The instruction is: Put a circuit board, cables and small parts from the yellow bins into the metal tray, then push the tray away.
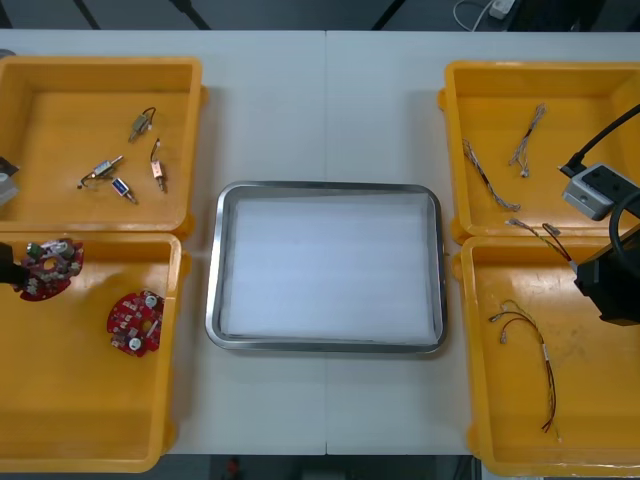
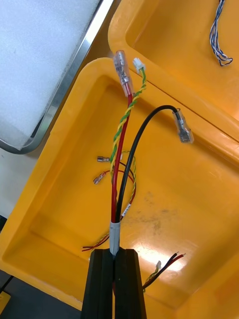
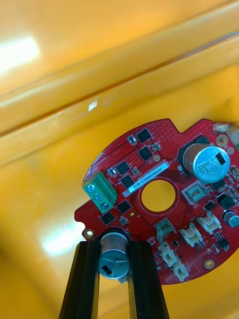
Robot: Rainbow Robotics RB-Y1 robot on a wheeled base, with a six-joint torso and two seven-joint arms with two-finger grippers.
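Here, the jaws of the left gripper [image 3: 113, 248] are closed on a silver cylinder that stands at the rim of a round red circuit board [image 3: 159, 159], so we see them apart only by its width. The board hangs over the far left corner of the near left bin [image 1: 90, 410]. A second board [image 1: 135, 321] lies on the floor of the same bin, near it. The jaws of the right gripper [image 2: 115, 253] are shut almost together on a cable bundle [image 2: 119, 164]: one red wire, one black wire and a green and yellow twisted pair, joined by a pale band just at the jaws. The bundle stands over the near right bin [image 2: 55, 169], where loose red and yellow cables [image 1: 512, 322] lie on the floor. Between the bins the metal tray [image 1: 325, 186], white inside, sits on the bench [image 1: 270, 110]. The far left bin [image 1: 60, 90] holds small metal parts [image 1: 125, 165], and the far right bin [image 1: 480, 90] holds blue and white cables [image 1: 527, 135].
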